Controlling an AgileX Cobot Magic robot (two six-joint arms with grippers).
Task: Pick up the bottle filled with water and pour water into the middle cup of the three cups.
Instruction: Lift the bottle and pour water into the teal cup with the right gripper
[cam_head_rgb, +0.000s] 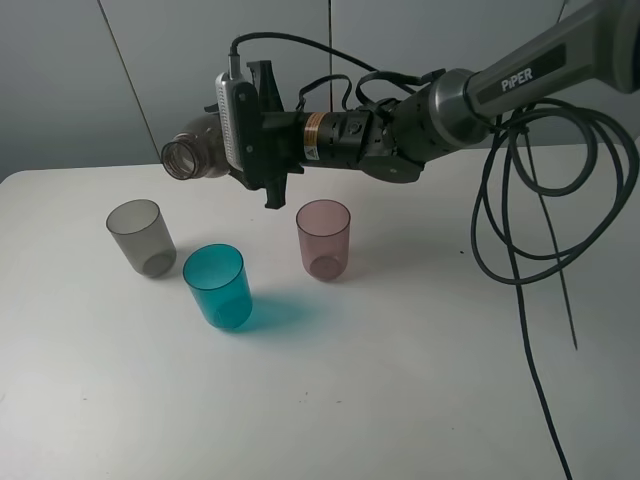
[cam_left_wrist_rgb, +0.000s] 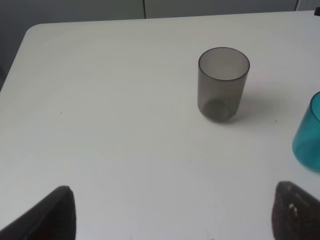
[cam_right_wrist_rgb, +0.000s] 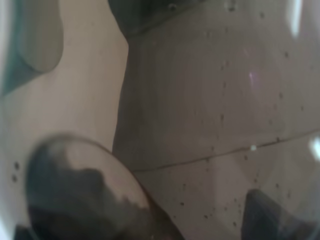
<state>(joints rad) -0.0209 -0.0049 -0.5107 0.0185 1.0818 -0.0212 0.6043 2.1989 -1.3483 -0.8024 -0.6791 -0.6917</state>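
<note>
My right gripper (cam_head_rgb: 262, 135) is shut on the smoky brown-grey bottle (cam_head_rgb: 198, 145) and holds it on its side in the air. The bottle's open mouth points left, above and behind the cups, and no stream of water shows. The bottle's translucent wall (cam_right_wrist_rgb: 210, 100) fills the right wrist view. The teal middle cup (cam_head_rgb: 218, 287) stands upright in front, with the smoky grey cup (cam_head_rgb: 142, 237) to its left and the pale pink-mauve cup (cam_head_rgb: 323, 238) to its right. My left gripper (cam_left_wrist_rgb: 175, 220) is open and empty, well back from the cups, with the grey cup (cam_left_wrist_rgb: 223, 82) some way ahead of it; the teal cup's edge (cam_left_wrist_rgb: 309, 137) also shows there.
The white table (cam_head_rgb: 400, 380) carries only the three cups. Black cables (cam_head_rgb: 520, 230) hang from the right arm down over the table's right side. The table's back left corner (cam_left_wrist_rgb: 35, 30) lies near the grey wall.
</note>
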